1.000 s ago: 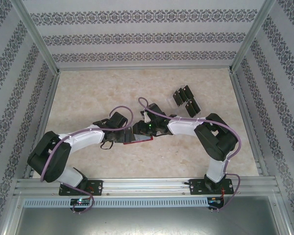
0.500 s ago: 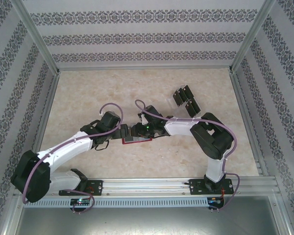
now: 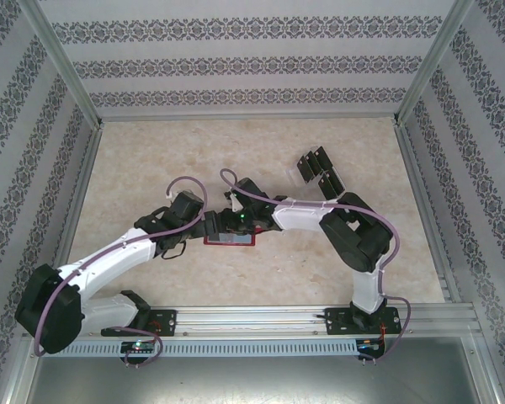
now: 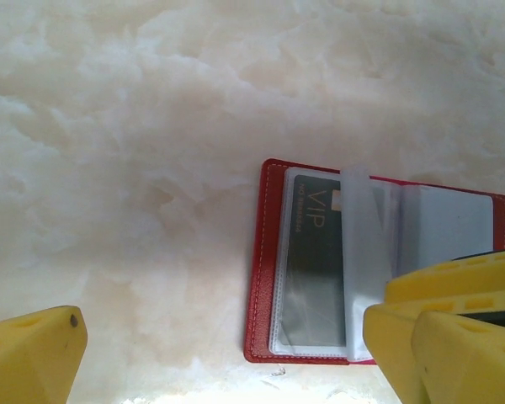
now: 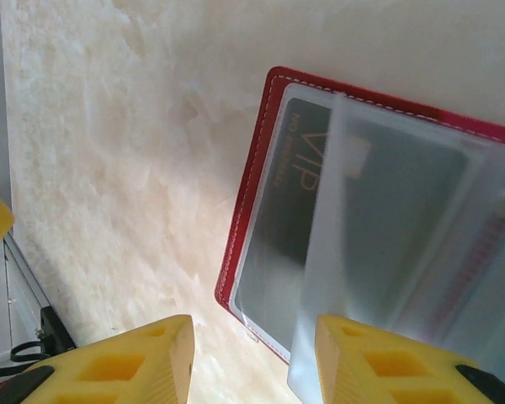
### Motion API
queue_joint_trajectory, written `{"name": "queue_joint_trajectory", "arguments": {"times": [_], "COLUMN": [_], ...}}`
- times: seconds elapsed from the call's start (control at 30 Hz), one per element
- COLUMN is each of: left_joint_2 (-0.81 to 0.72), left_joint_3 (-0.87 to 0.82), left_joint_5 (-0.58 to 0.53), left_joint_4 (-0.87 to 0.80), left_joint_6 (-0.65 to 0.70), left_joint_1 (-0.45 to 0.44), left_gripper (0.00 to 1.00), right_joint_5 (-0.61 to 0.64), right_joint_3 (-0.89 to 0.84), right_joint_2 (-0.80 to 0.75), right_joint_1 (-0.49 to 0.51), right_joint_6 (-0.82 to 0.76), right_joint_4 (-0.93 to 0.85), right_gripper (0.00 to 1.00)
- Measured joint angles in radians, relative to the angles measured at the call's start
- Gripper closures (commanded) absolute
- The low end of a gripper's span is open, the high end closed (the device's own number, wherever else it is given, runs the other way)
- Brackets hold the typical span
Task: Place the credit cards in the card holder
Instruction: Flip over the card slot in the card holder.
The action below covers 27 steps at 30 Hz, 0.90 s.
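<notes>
left claw (image 4: 225, 330) was spread wide, one finger over the open red wallet (image 4: 257, 252) on the bench (image 4: 135, 168). right claw (image 5: 252, 330) stood half apart, pinching nothing. wrist views caught a black card (image 5: 278, 210) pocketed inside; overhead added spare cards (image 3: 321, 158) in the rack (image 3: 301, 175), well apart.

A pale, cream marble-patterned surface (image 3: 194, 151) is walled on three sides by wallpaper (image 3: 236, 63) with dark floral bands. A clear plastic tiered rack (image 3: 305, 175) stands toward the far right corner. An aluminium rail (image 3: 252, 316) runs along the near edge.
</notes>
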Motion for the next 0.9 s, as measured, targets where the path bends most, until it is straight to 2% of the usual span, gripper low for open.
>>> {"name": "queue_joint_trajectory", "arguments": {"times": [0.33, 0.67, 0.9], "left_joint_2": [-0.114, -0.134, -0.153], "left_joint_3": [0.000, 0.002, 0.018], "left_joint_5": [-0.061, -0.121, -0.162], "left_joint_4": [-0.020, -0.050, -0.076], "left_joint_6": [-0.018, -0.026, -0.035], "left_joint_1": [0.000, 0.007, 0.014], "left_gripper": [0.00, 0.00, 0.00], "right_joint_5": [-0.027, -0.063, -0.111], "right_joint_3": [0.141, 0.313, 0.498], "right_joint_2": [0.084, 0.187, 0.300], "right_joint_1": [0.040, 0.042, 0.042], "right_joint_6": [-0.005, -0.051, -0.081], "right_joint_4": [-0.063, -0.172, -0.230], "right_gripper": [0.57, 0.57, 0.58]}}
